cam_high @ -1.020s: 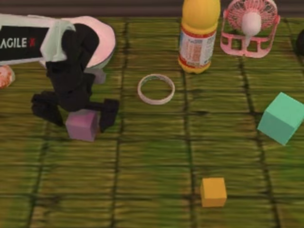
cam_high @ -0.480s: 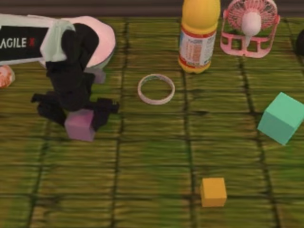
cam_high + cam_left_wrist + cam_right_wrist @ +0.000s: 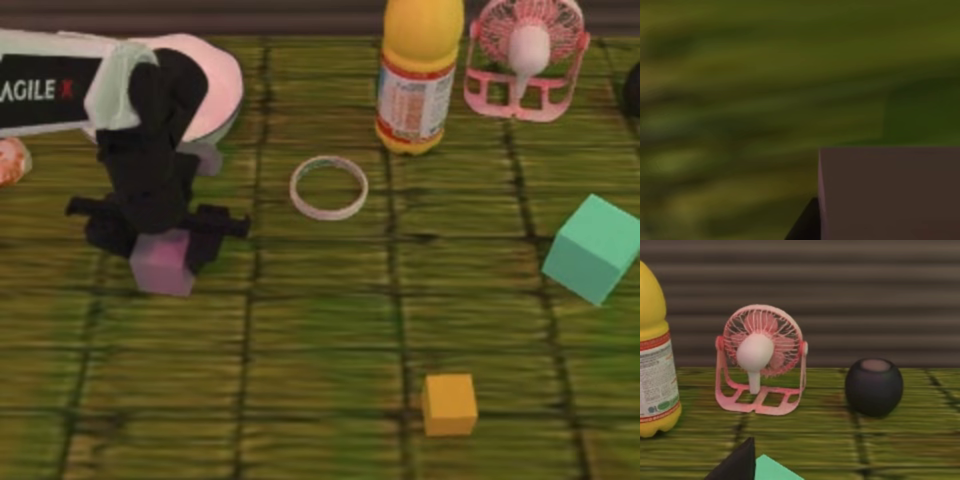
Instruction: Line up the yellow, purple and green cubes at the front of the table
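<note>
My left gripper (image 3: pixel 163 247) is shut on the purple cube (image 3: pixel 163 273) at the table's left, one black finger on each side of it. The left wrist view shows that cube (image 3: pixel 890 192) at its lower right, with one dark finger (image 3: pixel 807 225) against its side. Near the front, right of centre, the yellow cube (image 3: pixel 449 404) rests by itself. At the right edge sits the green cube (image 3: pixel 593 248), turned at an angle. My right arm is outside the top view; in its wrist view a dark tip of the right gripper (image 3: pixel 740 465) shows beside a corner of the green cube (image 3: pixel 772 471).
An orange juice bottle (image 3: pixel 418 75) and a pink fan (image 3: pixel 527 60) stand at the back. A white ring (image 3: pixel 329 187) lies mid-table. A dark round speaker (image 3: pixel 873 386) sits at the back right. An orange-and-white object (image 3: pixel 8 160) pokes in at the left edge.
The left gripper's fingers have come together from wide apart onto the purple cube. The cube has shifted slightly left. The other cubes have not moved.
</note>
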